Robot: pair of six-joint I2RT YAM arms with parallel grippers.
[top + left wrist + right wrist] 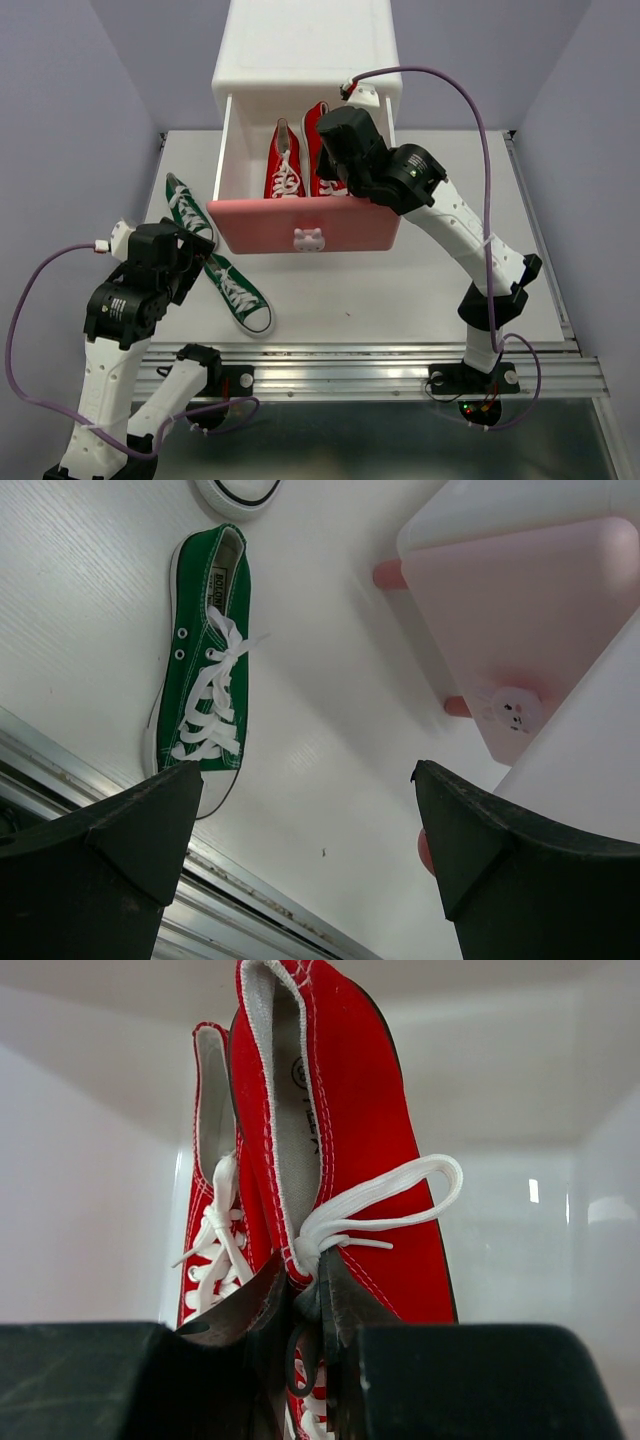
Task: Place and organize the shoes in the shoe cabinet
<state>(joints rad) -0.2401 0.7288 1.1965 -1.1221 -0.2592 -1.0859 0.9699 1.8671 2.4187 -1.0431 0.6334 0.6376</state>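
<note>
The white shoe cabinet (305, 50) stands at the back with its pink-fronted drawer (305, 225) pulled open. Two red shoes lie inside: one on the left (284, 165), one on the right (316, 130). My right gripper (330, 172) reaches into the drawer and is shut on the right red shoe (370, 1140) at its lace edge, beside the other red shoe (210, 1250). Two green shoes lie on the table, one far left (188, 207), one nearer (240, 295). My left gripper (190, 258) is open and empty between them. The nearer green shoe (205, 670) lies ahead of it.
In the left wrist view a paler pink drawer front (530, 610) with a bunny knob (512, 710) shows above pink cabinet feet (388, 575). The table's metal front rail (370, 365) runs along the near edge. Purple walls surround the table.
</note>
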